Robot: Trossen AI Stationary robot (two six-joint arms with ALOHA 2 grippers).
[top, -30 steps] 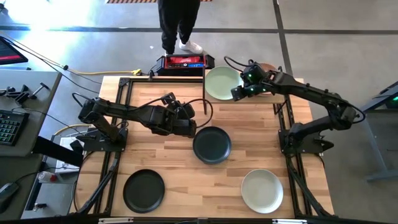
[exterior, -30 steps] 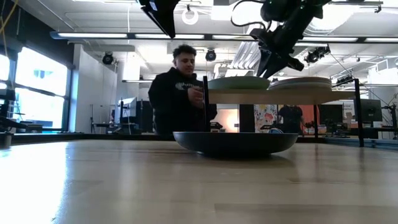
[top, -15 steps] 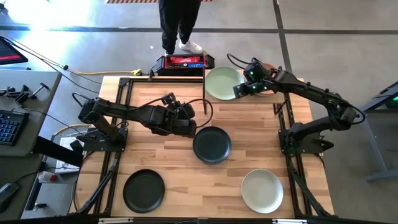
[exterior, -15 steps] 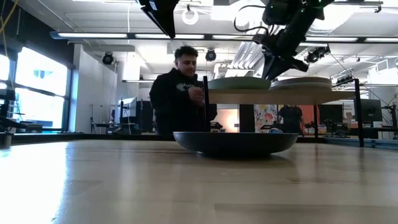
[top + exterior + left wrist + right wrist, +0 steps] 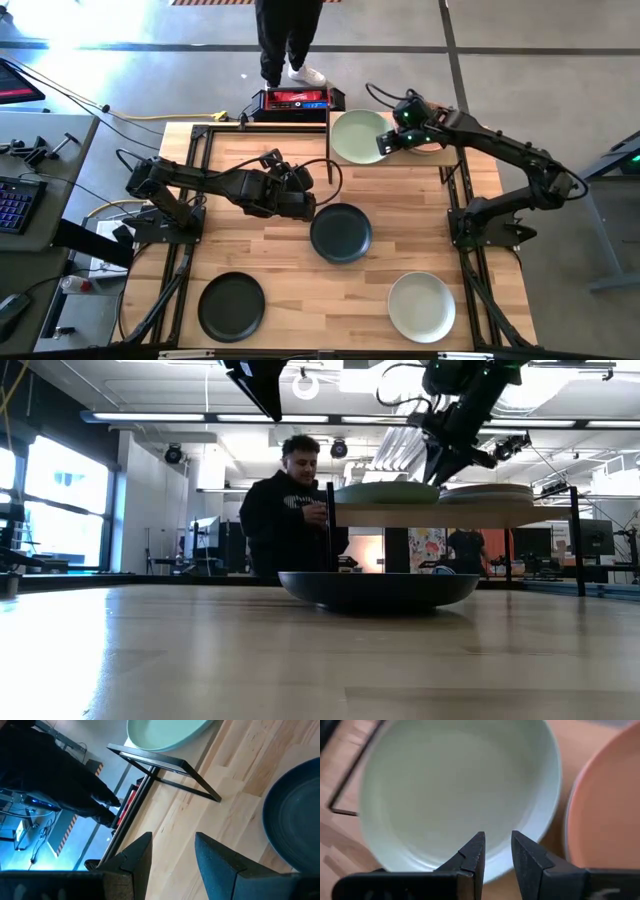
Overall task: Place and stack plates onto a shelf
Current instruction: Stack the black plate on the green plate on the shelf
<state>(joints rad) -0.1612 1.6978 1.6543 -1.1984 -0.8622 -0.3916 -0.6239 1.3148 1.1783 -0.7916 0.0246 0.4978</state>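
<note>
The pale green plate (image 5: 356, 132) (image 5: 455, 795) lies on the left half of the shelf (image 5: 410, 158) (image 5: 480, 515), with a peach plate (image 5: 605, 810) (image 5: 490, 492) beside it. My right gripper (image 5: 385, 143) (image 5: 497, 842) hovers just above the green plate's rim on the peach plate's side, open by a narrow gap. My left gripper (image 5: 308, 205) (image 5: 172, 847) is open and high over the table, just left of the dark teal plate (image 5: 341, 232) (image 5: 300, 820). That plate rests flat at mid-table.
A black plate (image 5: 232, 306) lies at the near left and a pale plate (image 5: 421, 306) at the near right. A red-and-black box (image 5: 294, 100) sits at the far edge. A person (image 5: 285, 35) stands behind it. Thin black posts (image 5: 330, 525) edge the shelf.
My right gripper has drifted a little toward the table's right and far edge and has risen slightly over the shelf. The green plate stays where it was on the shelf. My left arm has kept still.
</note>
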